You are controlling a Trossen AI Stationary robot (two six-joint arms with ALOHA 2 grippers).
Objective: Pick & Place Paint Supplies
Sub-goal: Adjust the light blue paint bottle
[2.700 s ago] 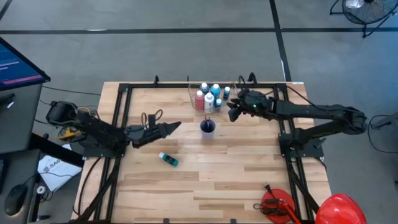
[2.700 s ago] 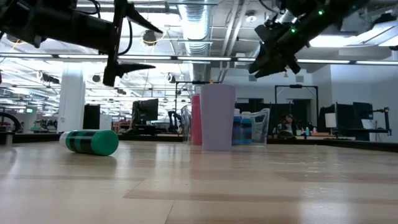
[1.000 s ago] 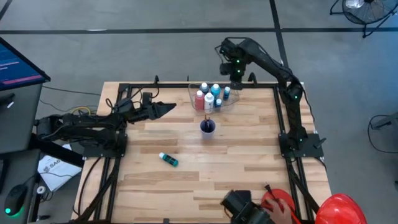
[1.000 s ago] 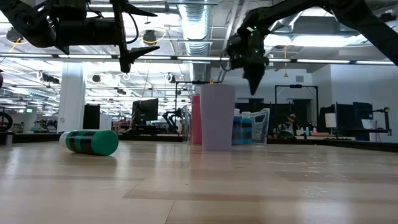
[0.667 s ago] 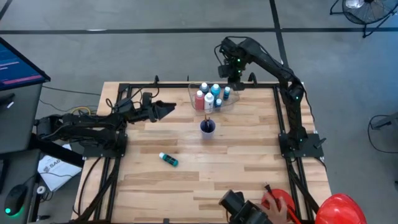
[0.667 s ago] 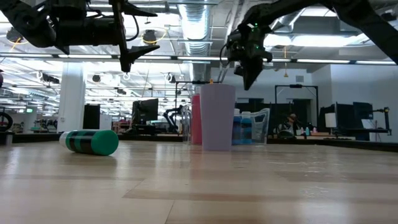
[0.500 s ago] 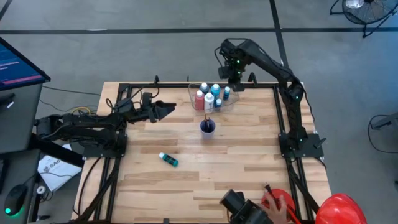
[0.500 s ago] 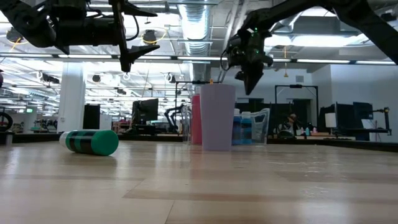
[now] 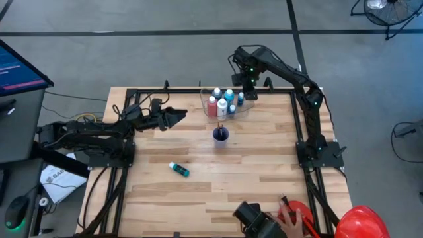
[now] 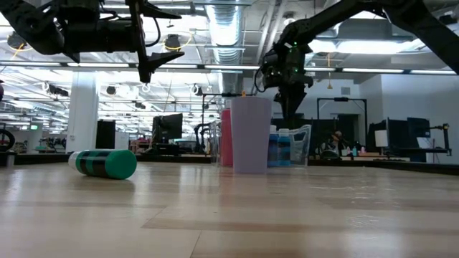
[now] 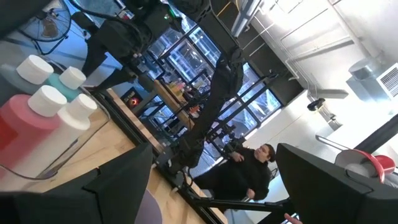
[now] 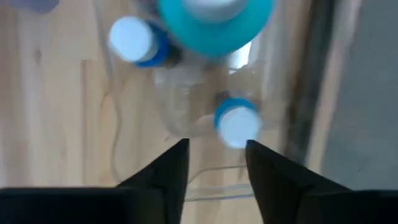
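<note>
A clear plastic tub [image 9: 225,104] stands at the table's far edge and holds several white-capped paint bottles: a red one [image 9: 212,106], a larger light blue one [image 9: 229,96] and small blue ones. My right gripper [image 9: 249,84] hangs open above the tub's right end, pointing down. In its wrist view [image 12: 214,165] a small blue bottle [image 12: 237,126] stands just ahead of the fingers. A teal bottle [image 9: 178,169] lies on its side on the bare wood. The blue-purple cup [image 9: 221,135] holds a thin brush. My left gripper [image 9: 180,115] hovers open, left of the tub.
Black frame rails [image 9: 129,125] run along the table's left and right sides. Red gear [image 9: 295,215] and a red helmet [image 9: 360,223] sit at the near right corner. A person's hand holding a dark object [image 9: 254,215] is at the near edge. Bare wood surrounds the teal bottle [image 10: 106,163].
My right gripper has come down a little toward the tub's right end, staying open. My left arm has risen a little and shifted sideways. A hand has appeared at the near edge.
</note>
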